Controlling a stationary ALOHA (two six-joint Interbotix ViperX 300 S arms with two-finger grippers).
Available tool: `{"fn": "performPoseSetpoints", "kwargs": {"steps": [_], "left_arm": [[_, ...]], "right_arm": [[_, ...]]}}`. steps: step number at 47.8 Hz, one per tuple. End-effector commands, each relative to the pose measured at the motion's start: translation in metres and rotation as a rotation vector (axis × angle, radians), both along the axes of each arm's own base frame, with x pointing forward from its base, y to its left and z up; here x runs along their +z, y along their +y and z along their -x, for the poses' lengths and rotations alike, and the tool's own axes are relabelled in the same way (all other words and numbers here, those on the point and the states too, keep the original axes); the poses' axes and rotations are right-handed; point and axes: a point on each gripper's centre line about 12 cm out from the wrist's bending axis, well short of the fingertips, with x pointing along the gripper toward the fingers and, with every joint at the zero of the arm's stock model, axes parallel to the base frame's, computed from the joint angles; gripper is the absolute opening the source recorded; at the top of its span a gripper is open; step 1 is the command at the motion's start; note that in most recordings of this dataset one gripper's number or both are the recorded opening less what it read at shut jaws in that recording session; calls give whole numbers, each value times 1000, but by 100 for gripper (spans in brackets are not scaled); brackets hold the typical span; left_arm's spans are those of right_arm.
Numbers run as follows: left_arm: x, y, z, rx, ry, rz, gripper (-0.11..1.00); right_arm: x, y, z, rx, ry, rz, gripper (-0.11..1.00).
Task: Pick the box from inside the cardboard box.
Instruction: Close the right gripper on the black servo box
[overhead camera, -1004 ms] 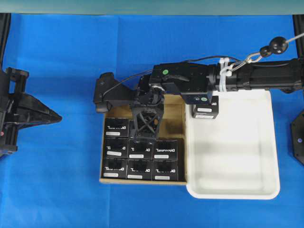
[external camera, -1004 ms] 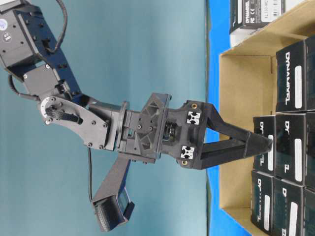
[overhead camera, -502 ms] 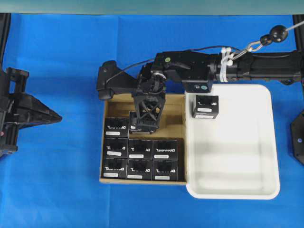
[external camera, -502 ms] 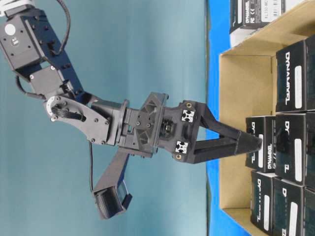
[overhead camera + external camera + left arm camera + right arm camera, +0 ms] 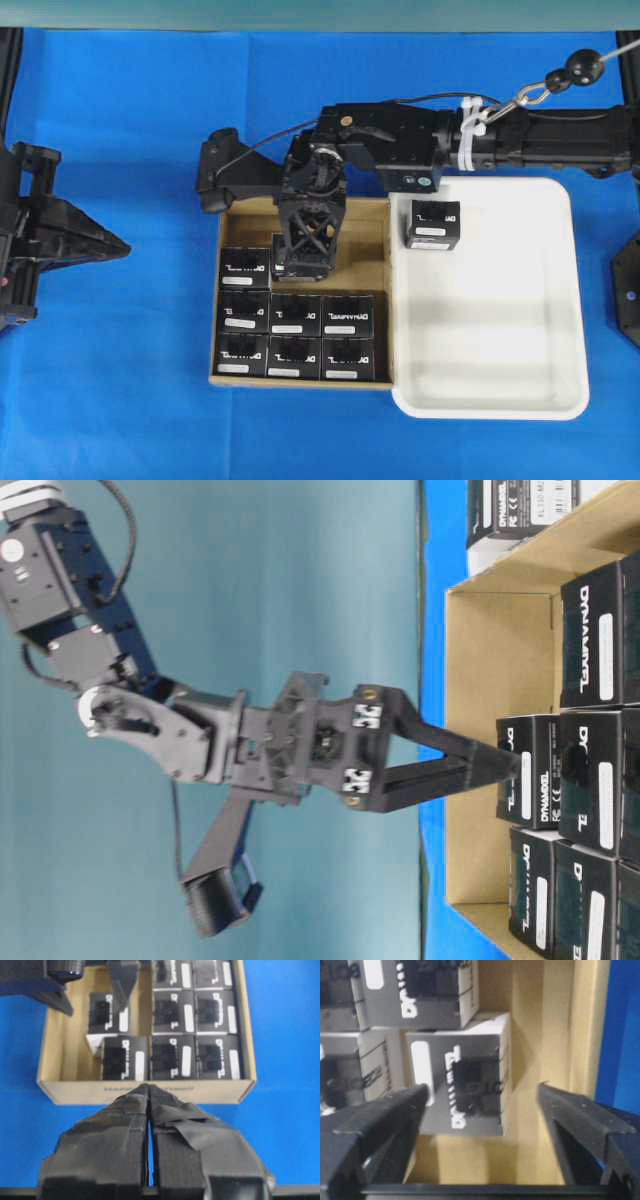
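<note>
So the right gripper (image 5: pixel 303 262) is hanging over the shallow brown cardboard box (image 5: pixel 366 232) with its jaws spread wide, nothing between them. Right under it sits the small black cuboid box with white lettering (image 5: pixel 465 1089), in the carton's back row, middle spot. In the wrist view the 2 black fingers (image 5: pixel 372 1112) sit on either side of that box without touching it. Bare cardboard floor shows beside it toward the carton's back right corner. 7 more identical black boxes (image 5: pixel 346 315) fill the back left corner and the 2 rows nearer the front edge. Another black box (image 5: pixel 432 223) sits in the back left corner of the white plastic tray (image 5: pixel 560 400), just beside the carton. The left gripper (image 5: pixel 149 1110) is parked off to the left over the blue cloth (image 5: pixel 120 380), fingers pressed together, holding nothing.
</note>
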Motion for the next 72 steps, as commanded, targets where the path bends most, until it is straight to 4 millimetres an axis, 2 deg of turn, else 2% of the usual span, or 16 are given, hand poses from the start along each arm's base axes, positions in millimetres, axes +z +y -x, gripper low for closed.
{"fn": "performPoseSetpoints", "kwargs": {"steps": [1, 12, 28, 37, 56, 72], "left_arm": [[8, -2, -2, -6, -25, 0, -1], [8, -2, -2, 4, -21, 23, -1], [9, -6, -1, -16, -26, 22, -1], [9, -6, -1, -14, -26, 22, -1], [9, -6, -1, -17, -27, 23, -1], [9, -7, -1, -21, -25, 23, -1]], "right_arm": [[10, 12, -6, 30, -17, -2, 98], [7, 24, -9, 53, -22, 2, 98], [-4, 16, -11, 67, -14, 61, 98], [-11, 20, -9, 77, 2, 58, 98], [-45, 19, -3, 63, 25, 61, 98], [-44, 19, -5, 41, -7, 65, 95]]}}
